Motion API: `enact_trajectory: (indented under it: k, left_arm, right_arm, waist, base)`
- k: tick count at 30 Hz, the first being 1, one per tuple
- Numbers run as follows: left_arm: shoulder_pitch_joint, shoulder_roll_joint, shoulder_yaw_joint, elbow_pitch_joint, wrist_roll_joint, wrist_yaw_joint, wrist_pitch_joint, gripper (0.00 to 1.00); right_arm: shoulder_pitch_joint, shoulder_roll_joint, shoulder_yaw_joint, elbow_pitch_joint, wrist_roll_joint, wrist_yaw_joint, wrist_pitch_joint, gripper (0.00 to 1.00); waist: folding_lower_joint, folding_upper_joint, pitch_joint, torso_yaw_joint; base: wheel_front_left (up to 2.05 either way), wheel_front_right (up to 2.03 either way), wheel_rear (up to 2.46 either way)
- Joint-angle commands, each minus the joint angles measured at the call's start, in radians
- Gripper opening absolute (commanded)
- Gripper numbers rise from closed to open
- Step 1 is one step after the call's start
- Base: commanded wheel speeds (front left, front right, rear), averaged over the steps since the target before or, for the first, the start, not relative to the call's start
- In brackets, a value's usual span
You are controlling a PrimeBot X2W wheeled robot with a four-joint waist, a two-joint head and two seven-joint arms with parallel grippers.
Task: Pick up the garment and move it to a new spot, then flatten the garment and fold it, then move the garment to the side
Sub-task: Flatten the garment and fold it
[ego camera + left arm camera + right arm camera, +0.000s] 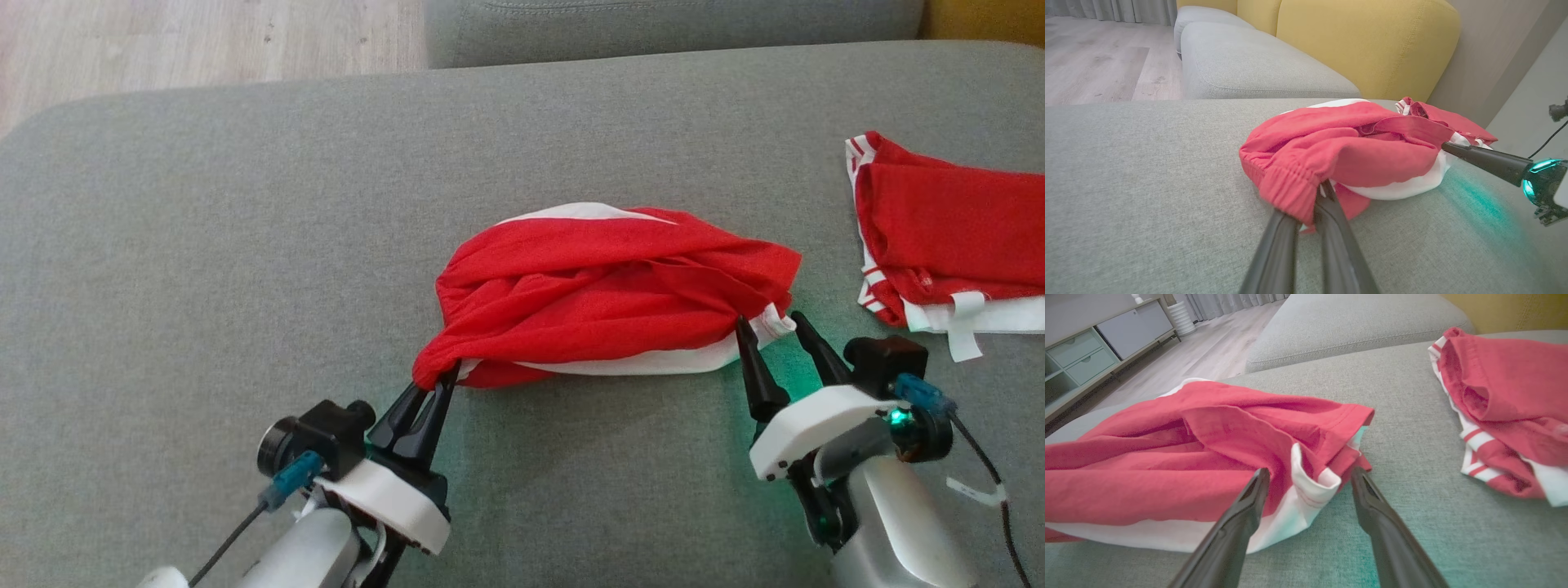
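Garment [604,286] lies bunched on the cushion [204,245]. Its long axis runs straight from your left claw [445,377] to your right claw [767,320].
- Left claw: clamped on the red waistband end, which points at it.
- Right claw: spread wide, with the white hem corner between its fingers, unpinched. Closing it looks like your next move.

A second garment [955,237] lies well off to the right claw's right.

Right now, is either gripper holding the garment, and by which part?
The left gripper is shut on the red garment at its gathered left corner. The right gripper is open around the white hem, holding nothing.
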Motion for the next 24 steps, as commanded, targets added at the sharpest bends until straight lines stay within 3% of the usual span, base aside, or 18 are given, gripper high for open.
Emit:
enact_trajectory:
  k: [1, 3, 5, 6, 15, 24]
  left_arm:
    - [-0.036, 0.013, 0.027, -0.027, -0.011, 0.0, -0.007, 0.0]
    - [-0.04, 0.013, 0.025, -0.025, -0.012, 0.0, -0.006, 0.0]
    - [-0.044, 0.014, 0.024, -0.024, -0.012, -0.001, -0.005, 0.0]
    - [-0.046, 0.014, 0.023, -0.023, -0.013, -0.001, -0.005, 0.0]
    - [-0.052, 0.028, 0.022, -0.011, -0.014, 0.004, -0.001, 0.0]
    - [-0.119, 0.11, 0.032, -0.055, -0.004, -0.007, 0.057, 0.0]
  right_arm:
    - [-0.046, -0.002, 0.028, -0.014, 0.011, -0.001, 0.002, 1.0]
    - [-0.056, -0.002, 0.031, 0.003, 0.021, -0.001, 0.007, 0.98]
    - [-0.065, -0.002, 0.037, 0.017, 0.032, -0.001, 0.006, 0.38]
    - [-0.069, -0.002, 0.041, 0.022, 0.039, -0.001, 0.004, 0.0]
    - [-0.09, -0.002, 0.043, 0.014, 0.064, -0.001, -0.041, 0.0]
    - [-0.149, -0.023, 0.022, -0.165, 0.198, -0.001, 0.045, 0.0]
  waist:
    - [0.0, -0.0001, 0.003, 0.001]
    - [0.0, -0.0001, 0.005, 0.001]
    - [0.0, -0.0001, 0.008, 0.002]
    - [0.0, -0.0001, 0.008, 0.002]
    - [0.0, -0.0001, -0.006, -0.007]
    - [0.0, -0.0001, -0.064, -0.044]
  base:
    - [0.0, 0.0, 0.0]
    - [0.0, 0.0, 0.0]
    - [0.0, 0.0, 0.0]
    - [0.0, 0.0, 0.0]
    - [0.0, 0.0, 0.0]
    - [0.0, 0.0, 0.0]
